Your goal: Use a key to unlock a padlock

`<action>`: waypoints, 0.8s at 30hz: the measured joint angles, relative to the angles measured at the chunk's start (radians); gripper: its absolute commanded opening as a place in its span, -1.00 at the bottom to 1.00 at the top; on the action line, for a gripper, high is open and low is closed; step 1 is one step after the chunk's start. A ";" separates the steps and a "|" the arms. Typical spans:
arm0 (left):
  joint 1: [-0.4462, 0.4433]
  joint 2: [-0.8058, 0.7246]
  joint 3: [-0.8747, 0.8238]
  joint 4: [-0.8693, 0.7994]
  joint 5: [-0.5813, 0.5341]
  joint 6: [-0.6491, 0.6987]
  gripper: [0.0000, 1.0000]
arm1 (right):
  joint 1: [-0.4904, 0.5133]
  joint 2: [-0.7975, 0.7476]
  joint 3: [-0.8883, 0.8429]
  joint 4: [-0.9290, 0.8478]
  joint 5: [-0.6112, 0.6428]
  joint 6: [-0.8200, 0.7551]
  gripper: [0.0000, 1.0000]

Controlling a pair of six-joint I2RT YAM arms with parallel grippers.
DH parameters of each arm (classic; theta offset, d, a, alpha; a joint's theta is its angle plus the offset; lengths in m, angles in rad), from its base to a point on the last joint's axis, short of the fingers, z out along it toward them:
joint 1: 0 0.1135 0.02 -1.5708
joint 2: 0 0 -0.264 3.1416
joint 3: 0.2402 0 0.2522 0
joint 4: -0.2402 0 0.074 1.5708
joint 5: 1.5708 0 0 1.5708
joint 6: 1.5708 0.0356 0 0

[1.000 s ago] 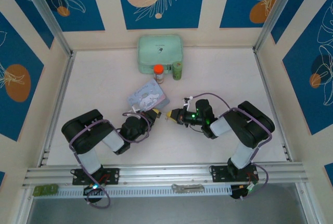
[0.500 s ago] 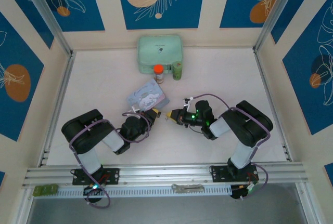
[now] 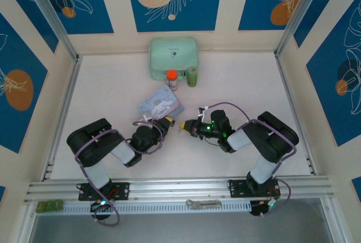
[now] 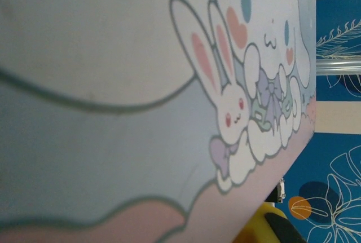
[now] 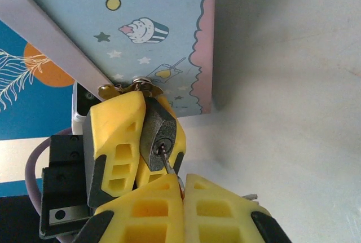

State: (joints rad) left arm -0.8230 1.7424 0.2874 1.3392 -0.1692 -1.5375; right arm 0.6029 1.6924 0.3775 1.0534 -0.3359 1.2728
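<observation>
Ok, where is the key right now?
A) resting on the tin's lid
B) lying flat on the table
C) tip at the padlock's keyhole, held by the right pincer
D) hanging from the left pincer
C: the right wrist view shows the thin key reaching from the shut right pincer up to the keyhole of the padlock, which the left pincer grips.

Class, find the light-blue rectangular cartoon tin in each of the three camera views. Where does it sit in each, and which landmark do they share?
Top external: the light-blue rectangular cartoon tin lies just left of the picture's centre.
Left wrist: very close, reaching from the left edge past the middle.
Right wrist: upper part, left edge to right of centre.
Shared landmark: blue wall panels with orange discs.
</observation>
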 measured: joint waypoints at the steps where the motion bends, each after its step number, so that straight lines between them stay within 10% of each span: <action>1: 0.000 0.000 0.000 0.000 0.001 0.000 -1.00 | 0.000 0.000 0.000 0.001 0.000 0.000 -1.00; 24: 0.027 0.000 0.015 -0.038 -0.036 0.000 -1.00 | -0.009 0.169 0.076 0.148 -0.057 0.022 -1.00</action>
State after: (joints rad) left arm -0.7956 1.7420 0.3023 1.3010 -0.2054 -1.5372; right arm 0.5938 1.8618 0.4530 1.2015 -0.3927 1.2945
